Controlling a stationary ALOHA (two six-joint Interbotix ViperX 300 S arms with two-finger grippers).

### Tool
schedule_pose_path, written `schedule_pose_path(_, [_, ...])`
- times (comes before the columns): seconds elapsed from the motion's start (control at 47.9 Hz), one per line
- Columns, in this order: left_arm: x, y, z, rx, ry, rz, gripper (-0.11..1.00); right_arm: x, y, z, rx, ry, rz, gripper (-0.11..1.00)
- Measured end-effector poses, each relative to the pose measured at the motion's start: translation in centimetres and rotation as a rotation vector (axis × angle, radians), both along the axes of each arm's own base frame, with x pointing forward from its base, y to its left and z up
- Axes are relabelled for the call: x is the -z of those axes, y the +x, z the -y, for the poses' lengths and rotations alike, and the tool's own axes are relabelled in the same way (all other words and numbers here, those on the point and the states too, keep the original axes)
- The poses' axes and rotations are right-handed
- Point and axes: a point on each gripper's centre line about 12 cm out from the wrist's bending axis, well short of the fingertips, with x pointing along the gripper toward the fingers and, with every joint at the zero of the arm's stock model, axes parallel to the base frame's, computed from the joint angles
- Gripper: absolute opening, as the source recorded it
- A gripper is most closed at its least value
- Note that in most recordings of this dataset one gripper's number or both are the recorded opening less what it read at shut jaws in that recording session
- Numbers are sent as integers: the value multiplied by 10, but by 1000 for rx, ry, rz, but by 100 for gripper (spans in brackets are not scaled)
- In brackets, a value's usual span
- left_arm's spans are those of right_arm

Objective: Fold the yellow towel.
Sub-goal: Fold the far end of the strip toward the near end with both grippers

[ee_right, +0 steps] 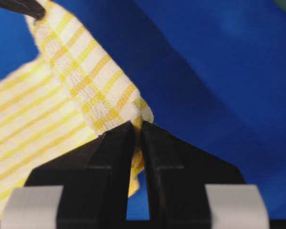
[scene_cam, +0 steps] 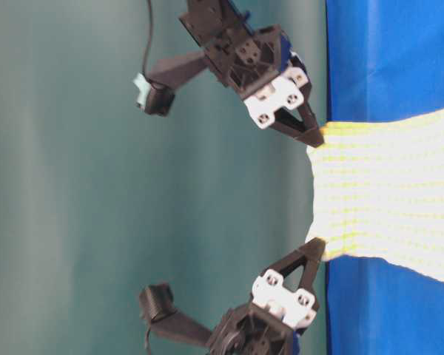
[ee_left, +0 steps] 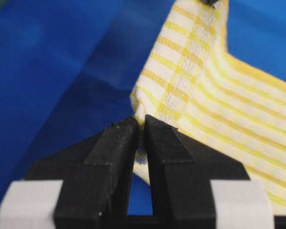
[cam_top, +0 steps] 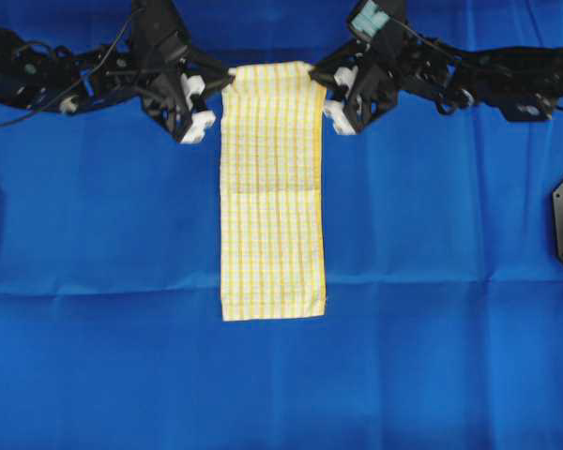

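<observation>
Towel (cam_top: 270, 187) on blue cloth (cam_top: 94, 281); both tools pinching far corners.

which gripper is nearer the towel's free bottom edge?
Neither clearly. Left gripper and right gripper each pinch a top corner of the yellow towel, both at the end opposite that edge, on the blue cloth.
</observation>
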Motion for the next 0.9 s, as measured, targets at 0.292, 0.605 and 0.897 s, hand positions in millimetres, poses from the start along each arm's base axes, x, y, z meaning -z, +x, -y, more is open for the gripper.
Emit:
schedule_pose_path(0.292, [-17, -3, 65, 161, -6, 41, 4, -11, -9, -58, -132, 4, 16, 9])
schedule_pose_path(0.605, [-13, -5, 135, 288, -139, 52, 4, -9, -6, -114, -267, 32, 15, 9])
schedule_pose_path(0.897, [-12, -5, 192, 440, -173, 45, 4, -9, -4, -162, -373, 67, 18, 9])
